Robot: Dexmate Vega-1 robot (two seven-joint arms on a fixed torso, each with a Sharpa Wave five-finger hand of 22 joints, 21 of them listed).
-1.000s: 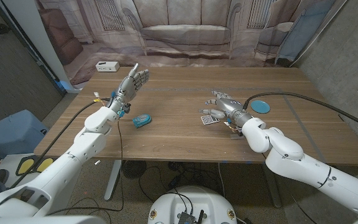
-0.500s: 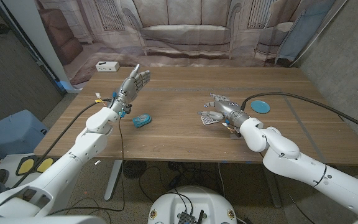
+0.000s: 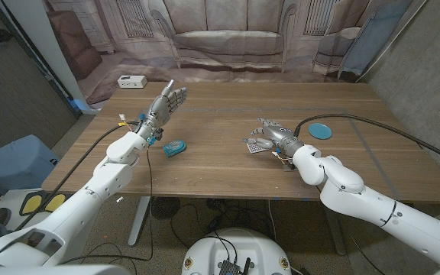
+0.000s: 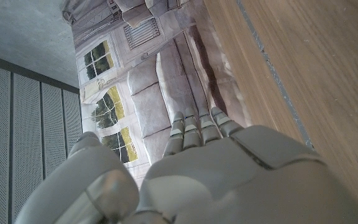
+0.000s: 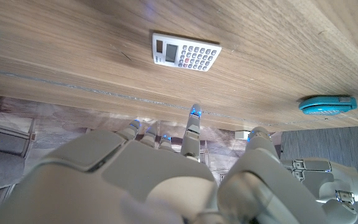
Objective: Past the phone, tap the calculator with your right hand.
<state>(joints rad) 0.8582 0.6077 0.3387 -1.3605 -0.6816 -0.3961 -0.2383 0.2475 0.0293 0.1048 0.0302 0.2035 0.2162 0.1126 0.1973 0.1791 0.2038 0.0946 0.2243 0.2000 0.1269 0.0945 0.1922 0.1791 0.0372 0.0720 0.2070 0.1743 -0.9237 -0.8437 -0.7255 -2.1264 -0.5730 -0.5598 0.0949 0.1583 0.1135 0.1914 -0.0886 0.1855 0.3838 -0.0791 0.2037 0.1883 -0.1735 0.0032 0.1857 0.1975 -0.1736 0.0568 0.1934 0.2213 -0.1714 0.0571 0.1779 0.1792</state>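
Overhead, right robot hand [image 3: 270, 134] unclenched above calculator [image 5: 186, 56], key labels unreadable, left robot hand [image 3: 165, 104] spread, empty.

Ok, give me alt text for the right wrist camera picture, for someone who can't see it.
Seen over the palm of the robot's right hand, fingers apart and holding nothing, a small white calculator lies untouched on the wooden table. A teal object lies farther along the table, and the left hand shows at the picture's edge.
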